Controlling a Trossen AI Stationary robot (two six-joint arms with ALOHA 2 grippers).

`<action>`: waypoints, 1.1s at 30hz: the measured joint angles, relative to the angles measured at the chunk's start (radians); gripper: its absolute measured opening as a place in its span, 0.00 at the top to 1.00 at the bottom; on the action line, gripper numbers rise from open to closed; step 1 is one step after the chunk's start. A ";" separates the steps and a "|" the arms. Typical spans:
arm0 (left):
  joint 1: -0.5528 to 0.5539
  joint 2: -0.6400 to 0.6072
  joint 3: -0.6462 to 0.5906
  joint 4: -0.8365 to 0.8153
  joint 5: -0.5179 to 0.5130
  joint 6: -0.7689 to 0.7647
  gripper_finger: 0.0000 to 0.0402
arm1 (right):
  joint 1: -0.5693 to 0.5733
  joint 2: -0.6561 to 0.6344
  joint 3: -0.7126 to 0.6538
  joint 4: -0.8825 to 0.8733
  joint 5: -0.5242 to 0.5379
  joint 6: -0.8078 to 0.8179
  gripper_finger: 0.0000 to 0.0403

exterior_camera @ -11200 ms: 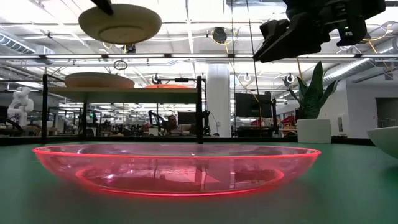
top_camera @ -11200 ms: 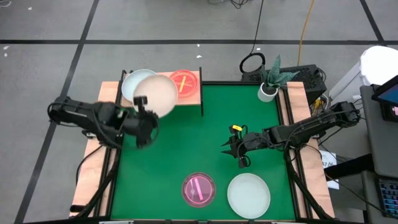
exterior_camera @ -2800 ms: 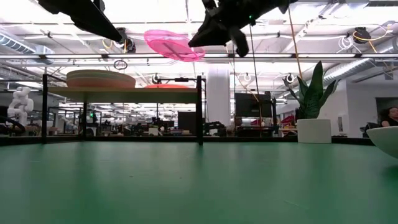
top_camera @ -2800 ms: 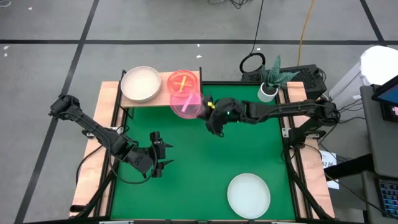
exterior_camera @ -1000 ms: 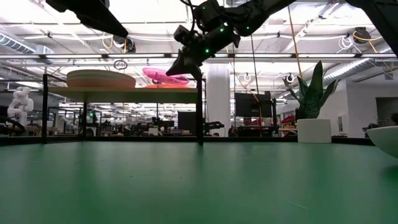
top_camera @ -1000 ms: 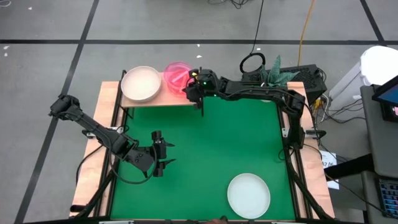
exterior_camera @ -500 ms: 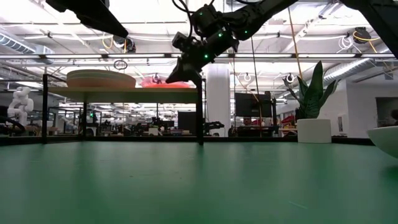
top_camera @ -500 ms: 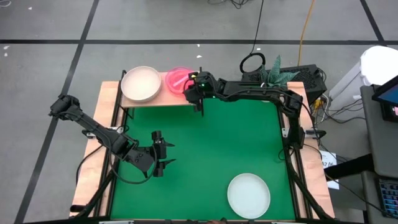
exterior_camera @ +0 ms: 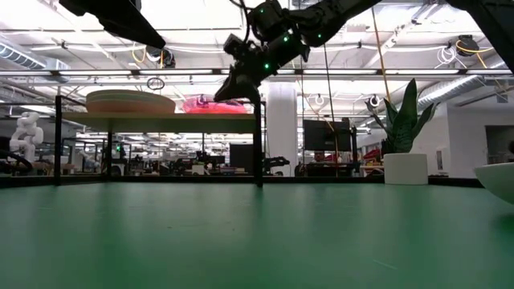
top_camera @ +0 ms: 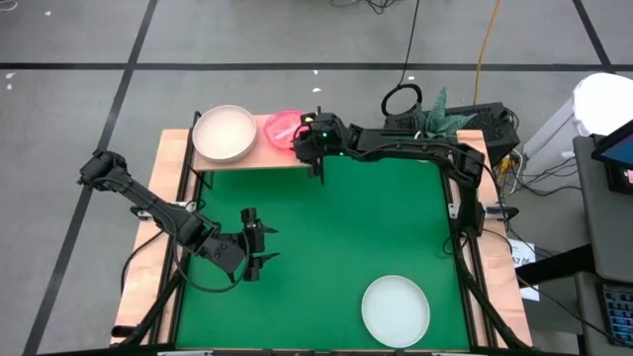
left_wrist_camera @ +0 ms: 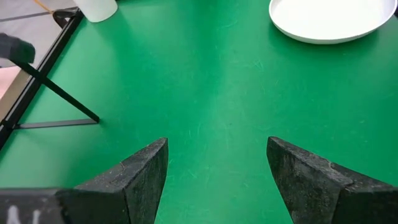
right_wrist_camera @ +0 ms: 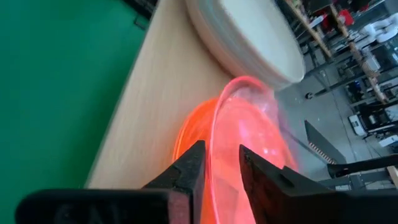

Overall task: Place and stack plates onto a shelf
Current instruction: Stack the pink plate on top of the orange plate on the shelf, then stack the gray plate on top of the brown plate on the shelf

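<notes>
Two arms: both stood over the green bench [top_camera: 326, 218]; only the right one was at the shelf.
Right gripper [top_camera: 302, 139]: it reached across to the right end of the shelf [top_camera: 259, 156], at the near rim of the translucent pink plate [top_camera: 282, 129].
Right jaws: narrowly parted, one finger on each side of the pink plate's rim in the right wrist view [right_wrist_camera: 239, 134]; whether the fingers [right_wrist_camera: 189, 171] pressed on the rim or stood just clear of it could not be told.
Pink plate: it lay on the shelf's right half, on top of an orange-red plate [right_wrist_camera: 189, 134] that showed beneath it in the right wrist view.
Pale stack [top_camera: 224, 133]: large pale plates piled on the shelf's left half, just beside the pink plate; in the low view [exterior_camera: 128, 102] the pile sat higher than the pink one.
Left gripper [top_camera: 255, 244]: it hung over the bench's left part, well apart from the shelf.
Left jaws: spread wide with nothing between them; the left wrist view showed bare green between the two fingers [left_wrist_camera: 140, 177].
White plate [top_camera: 396, 310]: it rested alone on the bench near the front right corner, well apart from both grippers.
Plant pot [top_camera: 426, 145]: a small white pot with a green plant stood at the bench's far right corner.
</notes>
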 joint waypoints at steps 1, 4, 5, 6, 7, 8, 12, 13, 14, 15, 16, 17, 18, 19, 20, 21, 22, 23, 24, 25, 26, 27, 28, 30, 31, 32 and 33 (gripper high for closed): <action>0.000 0.000 0.000 0.000 0.000 0.000 0.31 | 0.004 -0.007 0.000 0.001 0.000 0.003 0.79; 0.000 0.000 0.000 0.000 0.001 0.000 0.31 | 0.016 -0.016 0.000 0.005 -0.001 0.016 0.77; 0.000 0.000 0.000 0.000 0.001 0.000 0.31 | 0.019 -0.019 0.000 0.004 -0.001 0.017 0.76; 0.000 0.000 0.000 0.000 0.002 0.000 0.31 | 0.021 -0.027 0.000 -0.010 -0.001 0.021 0.76; 0.000 0.000 0.000 0.000 0.002 -0.002 0.31 | 0.024 -0.033 -0.001 -0.019 -0.001 0.025 0.75; 0.000 0.000 0.000 -0.001 0.002 -0.003 0.31 | 0.029 -0.037 -0.001 -0.010 -0.001 0.028 0.75; -0.005 0.000 0.000 -0.002 0.002 -0.014 0.31 | 0.043 -0.063 0.000 -0.023 0.002 0.049 0.75; -0.007 0.000 0.000 -0.002 0.002 -0.016 0.31 | 0.048 -0.068 0.000 -0.025 0.002 0.050 0.75; -0.010 0.000 0.000 -0.003 0.003 -0.021 0.31 | 0.055 -0.081 0.000 -0.040 0.003 0.052 0.75; -0.013 0.000 0.000 -0.003 0.003 -0.022 0.31 | 0.062 -0.095 0.000 -0.061 0.003 0.061 0.75; -0.016 0.000 0.000 -0.003 0.002 -0.025 0.31 | 0.070 -0.111 0.000 -0.071 0.004 0.076 0.75; -0.018 0.000 0.000 -0.003 0.002 -0.026 0.31 | 0.079 -0.132 0.000 -0.084 0.003 0.094 0.75; -0.022 0.000 0.000 -0.004 0.002 -0.028 0.31 | 0.088 -0.157 0.000 -0.113 0.003 0.112 0.75; -0.024 0.000 0.000 -0.004 0.002 -0.029 0.31 | 0.099 -0.181 0.000 -0.143 0.003 0.132 0.75; -0.026 0.000 0.000 -0.003 0.002 -0.030 0.31 | 0.111 -0.204 0.000 -0.169 0.003 0.149 0.75; -0.027 0.000 0.000 -0.003 0.002 -0.030 0.31 | 0.124 -0.231 0.000 -0.213 0.003 0.165 0.75; -0.028 0.000 0.000 -0.003 0.002 -0.032 0.31 | 0.138 -0.256 0.000 -0.262 0.003 0.182 0.75; -0.028 0.000 0.000 -0.003 0.002 -0.036 0.31 | 0.153 -0.280 0.000 -0.303 0.003 0.204 0.75; -0.028 0.000 0.000 -0.002 0.002 -0.042 0.31 | 0.168 -0.306 0.000 -0.342 0.002 0.229 0.75; -0.028 0.000 0.000 -0.002 0.002 -0.047 0.31 | 0.182 -0.330 0.000 -0.385 0.002 0.255 0.75; -0.028 0.000 0.000 -0.002 0.002 -0.049 0.31 | 0.199 -0.357 0.000 -0.436 0.002 0.283 0.75; -0.028 0.000 0.000 0.000 0.002 -0.052 0.31 | 0.214 -0.383 0.000 -0.484 0.001 0.310 0.75; -0.028 0.000 0.000 0.002 0.002 -0.055 0.31 | 0.230 -0.404 -0.001 -0.529 0.002 0.339 0.75; -0.028 0.000 0.000 0.005 0.002 -0.055 0.31 | 0.263 -0.458 -0.031 -0.584 0.002 0.395 0.75; -0.028 0.000 0.000 0.007 0.002 -0.056 0.31 | 0.280 -0.484 -0.056 -0.605 0.002 0.422 0.75; -0.028 0.000 0.000 0.010 0.002 -0.055 0.31 | 0.298 -0.515 -0.087 -0.614 0.002 0.451 0.75; -0.028 0.000 0.000 0.015 0.002 -0.055 0.31 | 0.317 -0.548 -0.123 -0.618 0.002 0.479 0.75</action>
